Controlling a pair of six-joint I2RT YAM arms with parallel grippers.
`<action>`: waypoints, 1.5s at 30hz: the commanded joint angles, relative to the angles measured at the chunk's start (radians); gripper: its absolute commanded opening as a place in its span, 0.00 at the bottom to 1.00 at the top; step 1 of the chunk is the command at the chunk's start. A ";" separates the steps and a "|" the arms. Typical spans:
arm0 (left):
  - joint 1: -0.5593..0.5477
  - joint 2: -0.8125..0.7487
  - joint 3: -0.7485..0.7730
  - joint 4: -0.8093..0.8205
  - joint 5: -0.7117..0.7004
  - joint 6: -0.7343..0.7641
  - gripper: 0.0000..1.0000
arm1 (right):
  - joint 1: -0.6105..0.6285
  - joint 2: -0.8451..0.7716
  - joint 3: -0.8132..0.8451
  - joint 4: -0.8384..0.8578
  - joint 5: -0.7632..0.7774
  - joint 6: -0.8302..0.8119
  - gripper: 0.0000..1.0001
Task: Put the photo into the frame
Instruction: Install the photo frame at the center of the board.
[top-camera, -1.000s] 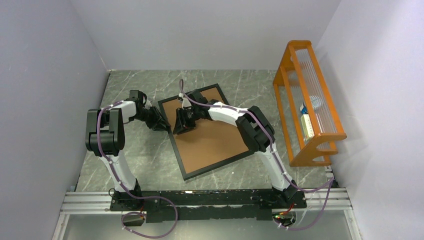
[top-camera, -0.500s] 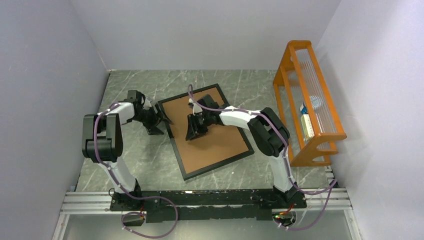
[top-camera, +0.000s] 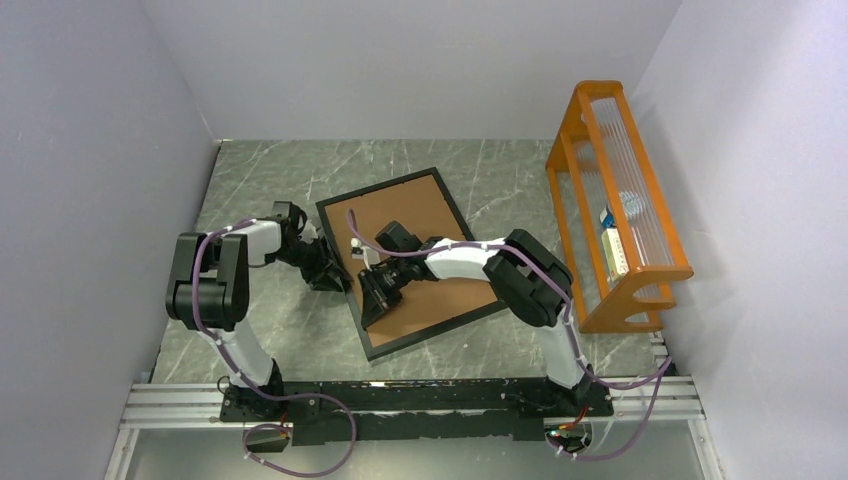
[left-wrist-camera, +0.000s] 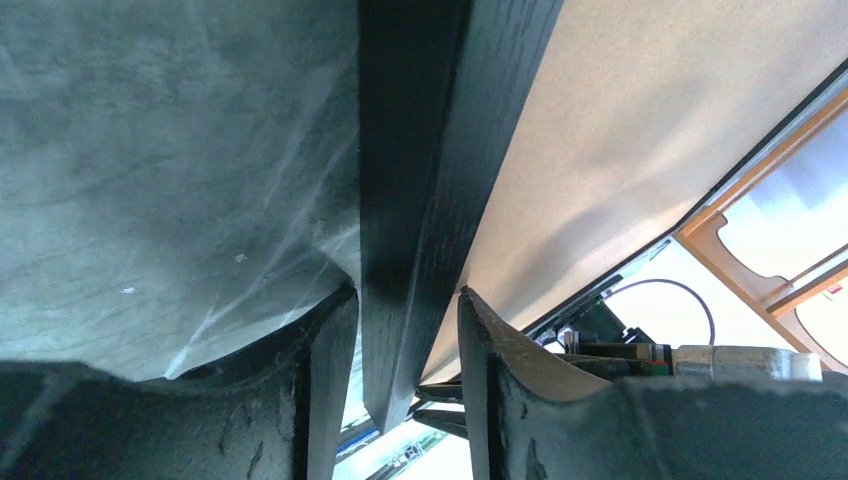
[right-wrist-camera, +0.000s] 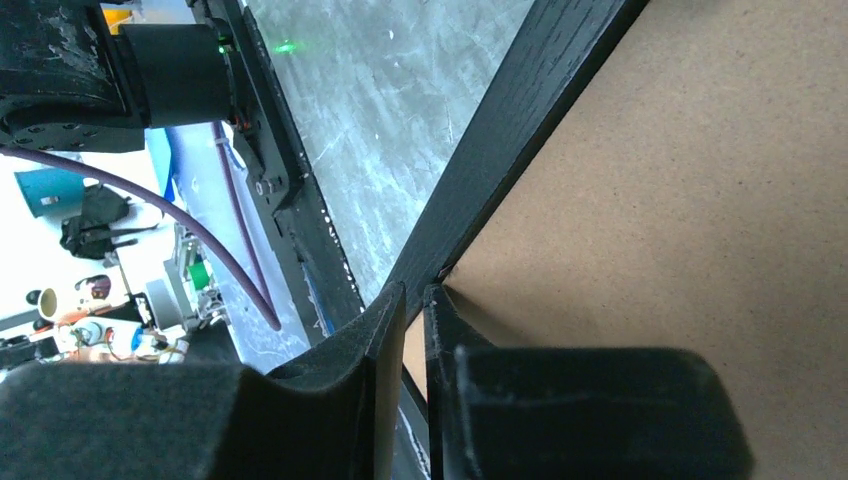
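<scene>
The frame (top-camera: 380, 188) lies flat and skewed on the marble table (top-camera: 260, 170), with the brown backing board (top-camera: 425, 215) filling it. The left gripper (top-camera: 328, 272) sits at the left rail, its 2 fingers (left-wrist-camera: 325, 380) parted astride the black wood (pinching or just flanking, I can't tell). The right gripper (top-camera: 372, 300) is all but closed, tips on the seam where board meets rail.

Frame (left-wrist-camera: 405, 180): black, grained wood, matt. Backing board (right-wrist-camera: 690, 200): brown, matt cardboard. Table (left-wrist-camera: 150, 150): grey marbled, smooth.
</scene>
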 joint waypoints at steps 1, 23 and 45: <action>-0.017 0.010 -0.012 -0.004 -0.036 0.000 0.45 | 0.001 -0.011 0.011 0.011 0.017 -0.026 0.17; -0.022 0.016 -0.026 -0.006 -0.078 -0.004 0.34 | 0.004 0.037 0.068 -0.016 0.051 -0.033 0.18; -0.022 0.021 0.003 -0.046 -0.133 0.008 0.32 | -0.030 0.125 -0.024 -0.097 0.166 -0.083 0.29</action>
